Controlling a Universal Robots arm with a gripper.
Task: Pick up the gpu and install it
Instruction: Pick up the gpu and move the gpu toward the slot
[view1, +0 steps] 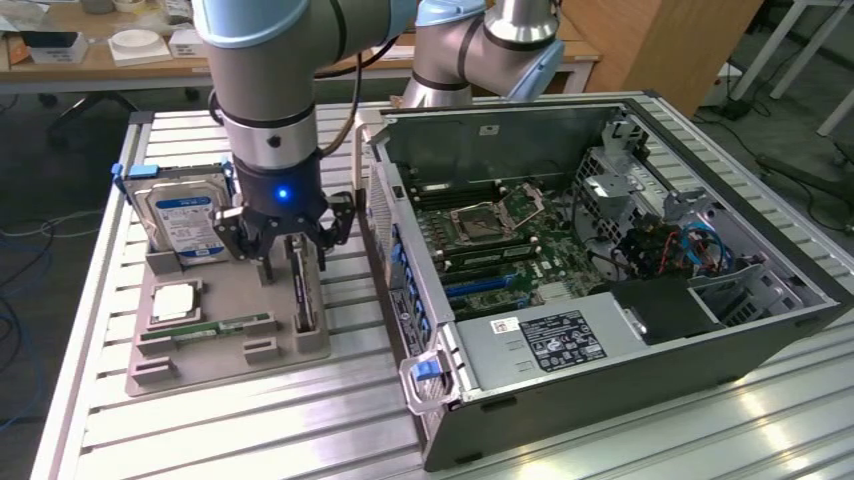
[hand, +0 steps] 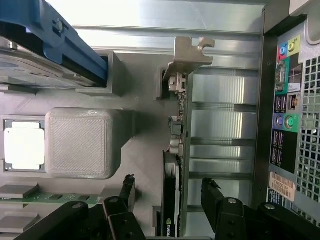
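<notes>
two fingers (hand: 214, 195) of the gripper (view1: 294, 266) stand wide apart, one on each side of the gpu (view1: 304, 300), and they grip nothing. the wrist view shows a bare gap between each finger and the card. the gpu stands on its long edge in a slot of the grey tray (view1: 227, 372), left of centre in the exterior view, near the open computer case (view1: 601, 250). its long axis runs from the gripper down toward the lower edge of that frame, roughly parallel to the case's rear wall. the wrist view gives the card edge-on, with its silvery bracket (hand: 192, 55) at the end away from the fingers and the case's rear ports (hand: 287, 115) alongside. the exterior view adds the wider layout: the hard drive (view1: 187, 225) at the tray's upper end and the ram stick (view1: 214, 328) lower down. there the gripper covers the card's upper end, so the bracket probably sits behind it.
</notes>
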